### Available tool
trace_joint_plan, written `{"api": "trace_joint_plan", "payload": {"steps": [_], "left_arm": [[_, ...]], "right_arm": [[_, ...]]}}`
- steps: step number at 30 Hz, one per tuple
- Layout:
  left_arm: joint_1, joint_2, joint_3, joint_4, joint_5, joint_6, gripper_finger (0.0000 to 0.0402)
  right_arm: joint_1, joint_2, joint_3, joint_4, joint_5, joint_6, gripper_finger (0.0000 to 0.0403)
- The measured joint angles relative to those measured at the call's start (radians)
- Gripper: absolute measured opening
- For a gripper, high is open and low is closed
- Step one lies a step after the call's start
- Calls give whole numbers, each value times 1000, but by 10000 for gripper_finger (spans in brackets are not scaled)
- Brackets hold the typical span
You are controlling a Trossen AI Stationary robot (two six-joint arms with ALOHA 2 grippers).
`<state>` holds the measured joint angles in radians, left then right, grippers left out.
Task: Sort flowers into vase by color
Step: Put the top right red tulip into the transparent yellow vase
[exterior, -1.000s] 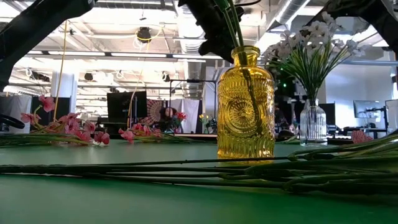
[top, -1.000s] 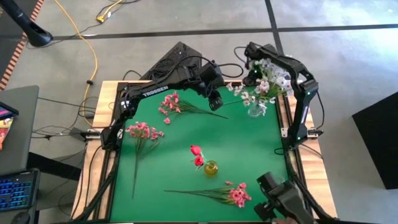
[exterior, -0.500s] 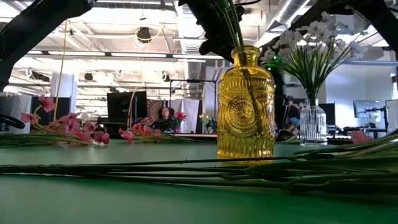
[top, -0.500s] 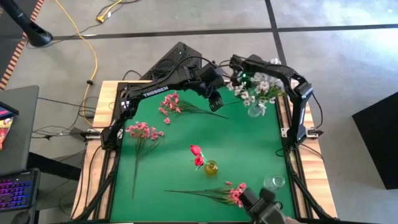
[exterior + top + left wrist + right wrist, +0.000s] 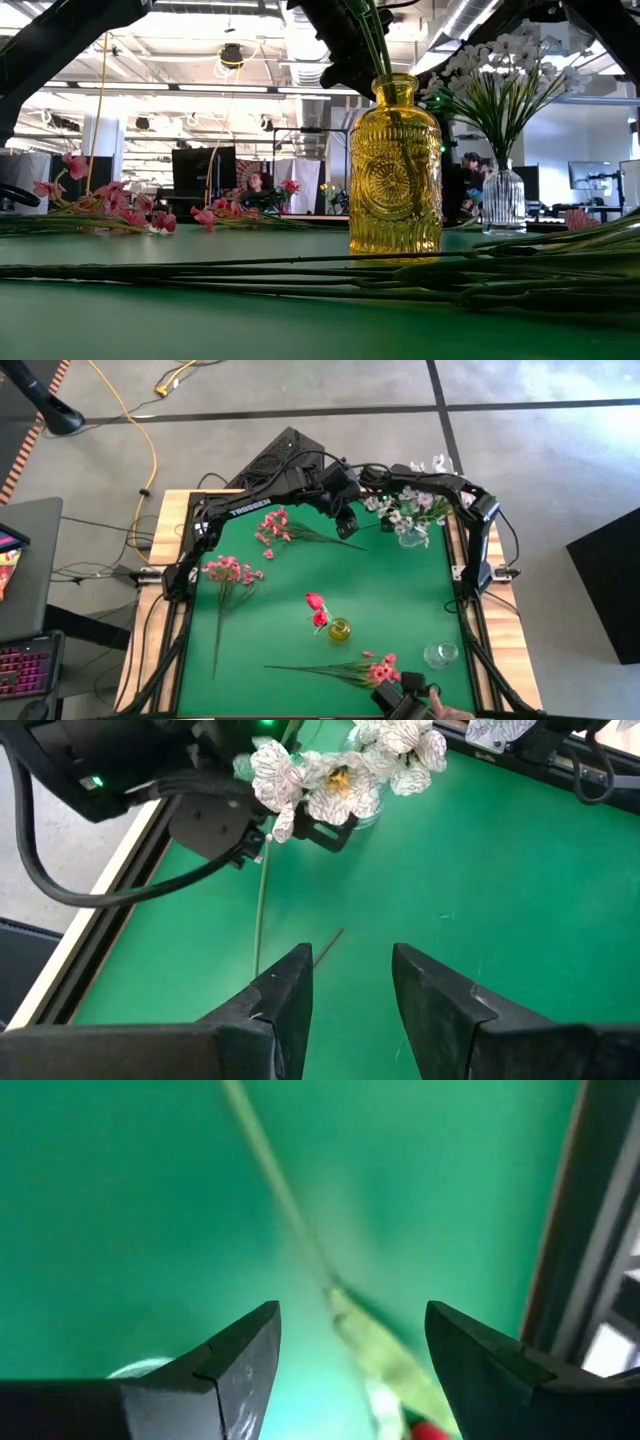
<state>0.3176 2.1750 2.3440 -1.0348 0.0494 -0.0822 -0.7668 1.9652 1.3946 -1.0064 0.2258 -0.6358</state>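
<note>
My left gripper (image 5: 346, 523) hovers open over the far part of the green mat (image 5: 400, 600); its fingers (image 5: 288, 992) hold nothing. My right gripper (image 5: 372, 488) is open just beyond it, low over a loose red flower (image 5: 385, 510) whose stem (image 5: 260, 910) lies on the mat. That stem (image 5: 285, 1200) runs between the right fingers without touching them. White flowers stand in a clear vase (image 5: 411, 536). Two red buds (image 5: 317, 610) stand in a yellow vase (image 5: 340, 629). Pink sprays lie at the far left (image 5: 276, 526), left (image 5: 230, 571) and near side (image 5: 381, 673).
A second clear vase (image 5: 440, 653) stands at the near right of the mat. A person's hand with a dark object (image 5: 410, 702) shows at the near edge. In the low view the yellow vase (image 5: 395, 165) stands behind long stems (image 5: 400, 275).
My right gripper has gone from above the clear vase with white flowers toward the table's left and down, to the loose red flower. At the near edge the dark object with the hand has moved left, and the second clear vase now stands uncovered at the near right.
</note>
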Motion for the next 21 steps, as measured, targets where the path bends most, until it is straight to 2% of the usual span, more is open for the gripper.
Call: {"api": "trace_joint_plan", "payload": {"steps": [8, 16, 21], "left_arm": [[0, 0, 0, 0, 0, 0, 128], [0, 0, 0, -5, 0, 0, 128], [0, 0, 0, -7, -1, 0, 128]], "right_arm": [[-1, 3, -40, 44, -19, -53, 276], [-2, 76, -32, 28, -14, -73, 274], [6, 95, -25, 18, -10, -76, 241]]}}
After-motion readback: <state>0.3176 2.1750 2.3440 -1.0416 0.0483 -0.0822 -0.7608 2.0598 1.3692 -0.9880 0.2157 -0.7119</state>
